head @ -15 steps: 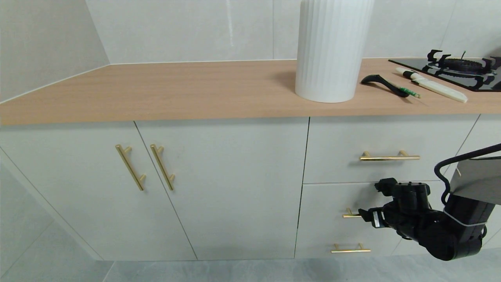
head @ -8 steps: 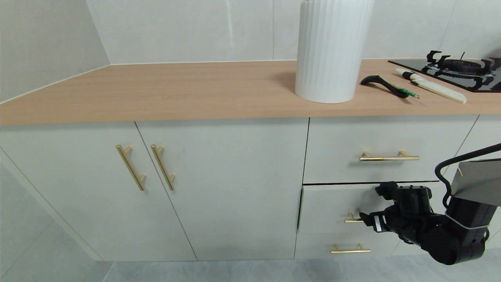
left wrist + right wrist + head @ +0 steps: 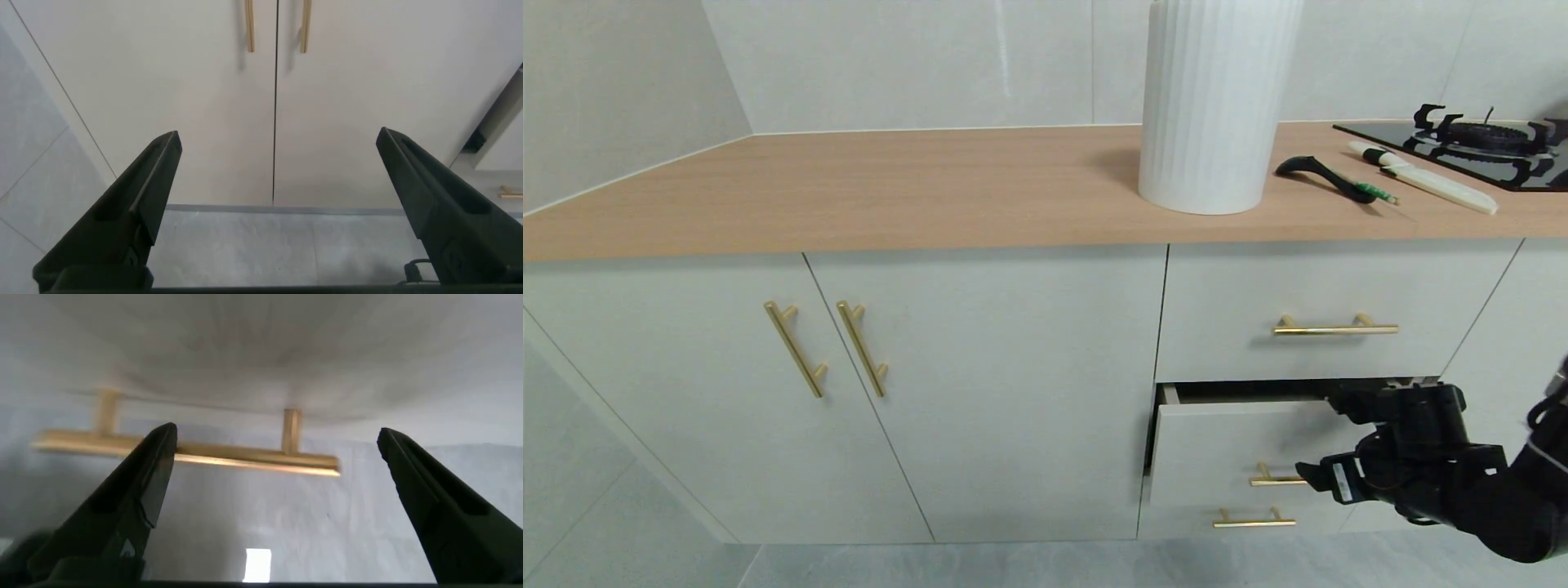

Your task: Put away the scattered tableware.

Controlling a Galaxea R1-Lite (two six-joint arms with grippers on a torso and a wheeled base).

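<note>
1. The black curved-handled utensil with a green tip (image 3: 1327, 178) and the long white sheathed knife (image 3: 1425, 186) are lying side by side on the tan wooden countertop (image 3: 890, 188). They are sitting between the tall white ribbed canister (image 3: 1213, 106) and the black gas hob (image 3: 1478, 143).
2. The right gripper (image 3: 275, 437) is hovering low at the white middle drawer (image 3: 1217, 445), which is standing partly open. Its fingers are spread wide and grasping nothing, and a slim brass bar handle (image 3: 196, 456) is running across the gap beyond them.
3. The left gripper (image 3: 278, 135) is hanging empty with its fingers apart, facing the white cupboard doors (image 3: 368, 98), well apart from the tableware.
4. Both pieces are lying above the right gripper on the robot's right, so the right arm is sitting nearer. Their long axes are running diagonally, back-left to front-right, so a pick is probably calling for fingers closing across that diagonal. The open drawer is waiting roughly beneath them.
</note>
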